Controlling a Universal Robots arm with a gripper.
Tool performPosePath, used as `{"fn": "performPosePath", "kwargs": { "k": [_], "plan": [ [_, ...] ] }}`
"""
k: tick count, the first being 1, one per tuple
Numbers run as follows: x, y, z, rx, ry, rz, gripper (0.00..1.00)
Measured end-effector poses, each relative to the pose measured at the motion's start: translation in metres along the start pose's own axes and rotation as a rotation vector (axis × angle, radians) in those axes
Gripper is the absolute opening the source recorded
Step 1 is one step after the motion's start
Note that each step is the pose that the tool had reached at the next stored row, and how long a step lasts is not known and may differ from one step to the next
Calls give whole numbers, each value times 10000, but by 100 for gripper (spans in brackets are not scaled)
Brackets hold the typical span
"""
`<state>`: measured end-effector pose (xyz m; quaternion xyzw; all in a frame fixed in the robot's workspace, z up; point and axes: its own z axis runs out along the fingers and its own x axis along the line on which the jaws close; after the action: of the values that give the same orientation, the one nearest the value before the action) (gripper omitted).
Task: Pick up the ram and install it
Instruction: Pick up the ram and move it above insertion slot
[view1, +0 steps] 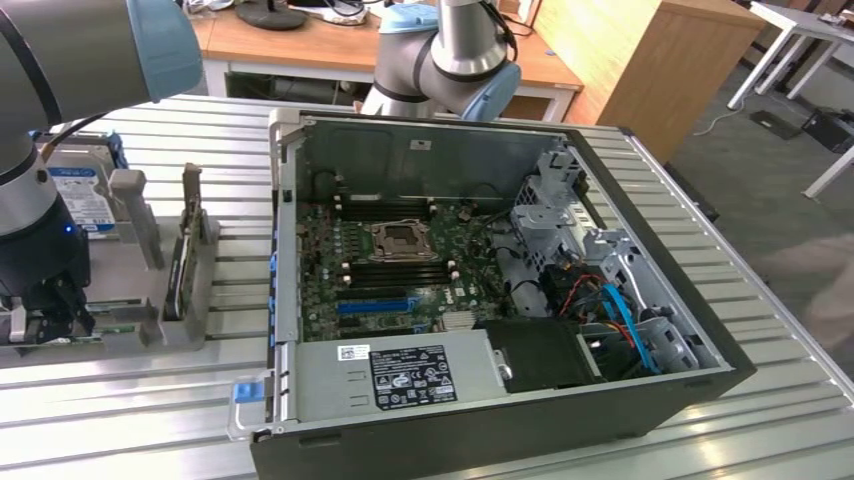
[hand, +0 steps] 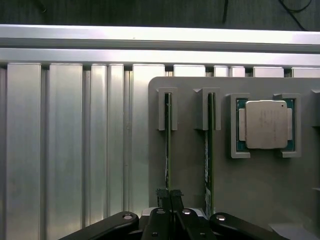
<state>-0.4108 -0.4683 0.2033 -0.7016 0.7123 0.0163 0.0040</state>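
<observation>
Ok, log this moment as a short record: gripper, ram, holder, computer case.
gripper: shut on the ram, fingers on either side of its edge
ram: standing on edge in a slot of the grey holder
second stick: on edge in the neighbouring slot, not gripped
processor chip: lying flat in a recess of the holder
computer case: lying open, motherboard exposed

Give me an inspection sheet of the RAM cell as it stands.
Surface: slatted metal table, carrying an open PC case and a grey holder.
Job's things: the ram stands on edge in a holder slot.
Clutter: second stick and a CPU in the holder.
Grippers: the gripper is shut on the ram's edge.
Cables: blue and orange cables inside the case.
Surroundings: wooden desk behind the table.
</observation>
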Motion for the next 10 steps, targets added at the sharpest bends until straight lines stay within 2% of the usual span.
{"fn": "performPosePath", "kwargs": {
  "k": [10],
  "plan": [
    [0,0,-1,-6,3,-235,12]
  ]
}}
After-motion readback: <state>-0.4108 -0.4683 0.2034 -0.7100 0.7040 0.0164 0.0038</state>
